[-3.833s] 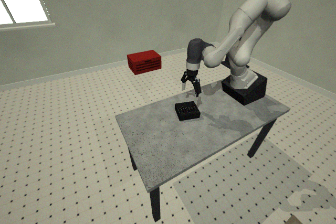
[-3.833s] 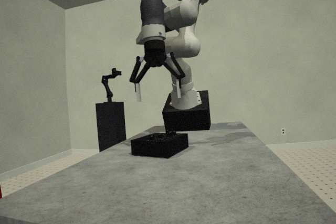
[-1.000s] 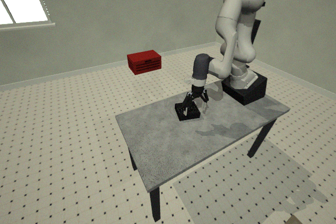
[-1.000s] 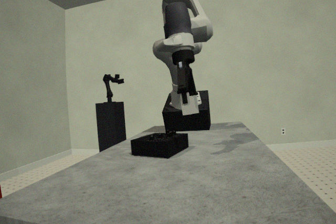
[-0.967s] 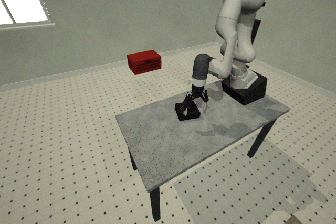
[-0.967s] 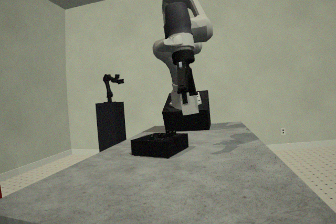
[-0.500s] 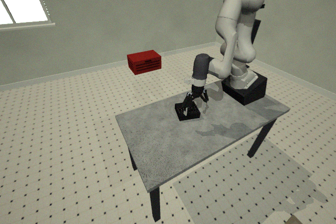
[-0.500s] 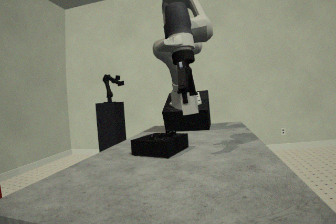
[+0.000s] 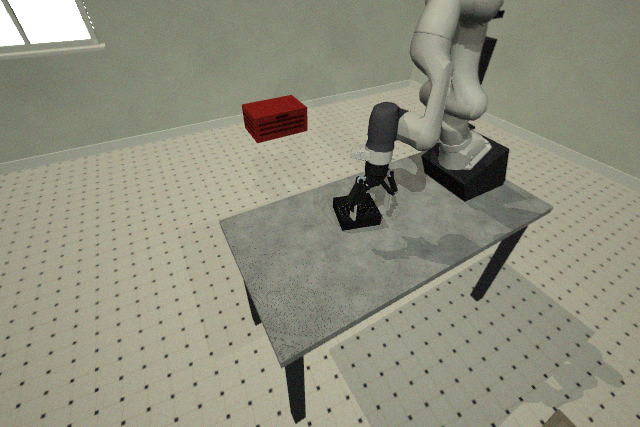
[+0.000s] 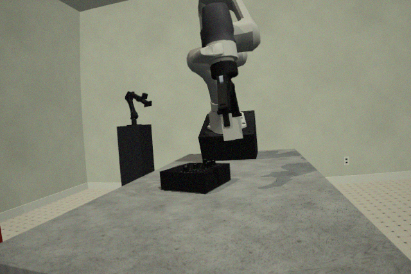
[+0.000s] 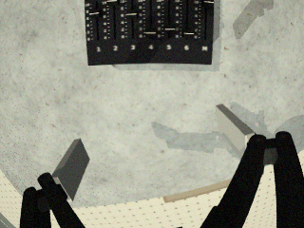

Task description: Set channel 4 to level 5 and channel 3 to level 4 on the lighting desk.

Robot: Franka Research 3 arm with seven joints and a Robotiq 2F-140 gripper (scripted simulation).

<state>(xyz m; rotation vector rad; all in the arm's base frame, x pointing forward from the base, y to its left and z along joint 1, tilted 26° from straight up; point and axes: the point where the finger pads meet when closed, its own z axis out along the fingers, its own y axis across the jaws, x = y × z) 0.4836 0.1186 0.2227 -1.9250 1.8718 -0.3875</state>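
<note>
- Lighting desk (image 11: 150, 13) is seen on the grey table (image 9: 330, 277), near the middle of its length, flat with its top face up.
- Seven faders (image 11: 150, 18) are counted in a row in the wrist view, each beside a marked scale; their pale cap lines are set at unequal heights along the slots.
- Channel numbers can be read, but exact levels cannot be read at this size.
- In the wrist view the desk is squared to the frame, its fader row running left to right near the upper edge.
- Above bare table beside the desk the gripper (image 9: 373, 195) is held, pointing down, clear of the caps.
- Its jaws are spread to their widest, and nothing is held between them; one pale fingertip pad (image 11: 71, 167) is seen against the bare table.
- From the exterior view the gripper (image 10: 228, 128) is seen edge-on beyond the desk's far side.
- Beyond the table, a red toolbox (image 9: 274, 118) is seen near the wall, and a small dark arm on a black pedestal (image 10: 135, 153) in a corner.
</note>
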